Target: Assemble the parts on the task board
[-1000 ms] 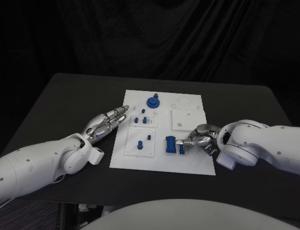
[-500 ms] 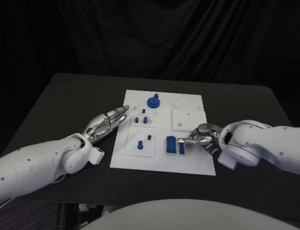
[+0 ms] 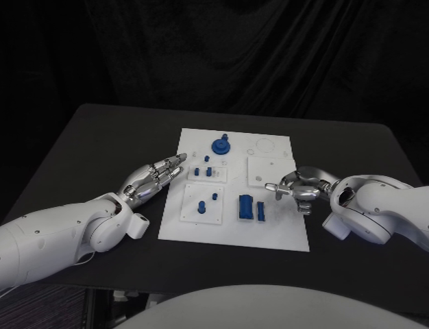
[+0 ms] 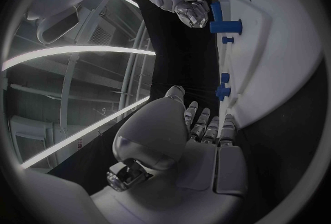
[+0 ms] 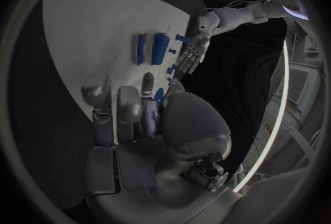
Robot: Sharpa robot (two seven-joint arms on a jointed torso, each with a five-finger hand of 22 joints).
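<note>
So the task board (image 3: 274,229) sits in the middle of the black table (image 3: 96,137), long side running away from the robot. The left hand (image 3: 155,175) hovers at the board's left edge, fingers stretched out straight and close together with the tips just reaching over the white plate, holding nothing. The right hand (image 3: 299,188) is over the board's right side, lifted a bit off it, fingers loosely curled and apart, and nothing between them as far as the head view and right wrist view show.

Parts on the board: a round blue knob piece (image 3: 218,145) near the far end, a couple of small blue pegs (image 3: 205,171) below it, another small blue piece (image 3: 201,205) in the raised square on the near left, and two blue bars (image 3: 250,208) lying side by side near the middle, just beside the right hand but not touching it
</note>
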